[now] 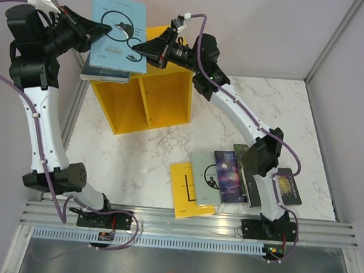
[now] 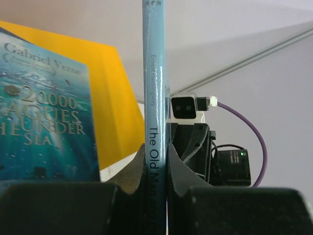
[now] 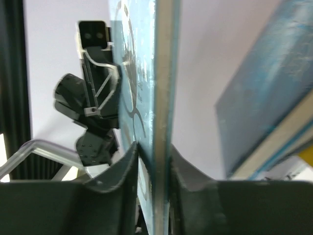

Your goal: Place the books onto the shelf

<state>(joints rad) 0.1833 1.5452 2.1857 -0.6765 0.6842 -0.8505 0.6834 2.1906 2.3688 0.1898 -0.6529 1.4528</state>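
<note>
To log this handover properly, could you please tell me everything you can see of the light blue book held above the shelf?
The light blue book is a thin, glossy paperback with a black swirl on its cover; its spine names Ernest Hemingway and The Old Man. It is closed, held tilted above the yellow shelf. The left fingers pinch its spine edge; the right fingers flank the opposite edge, their grip unclear.

Likely a lab: partition walls (image 1: 350,54), aluminium rail (image 1: 188,219).
</note>
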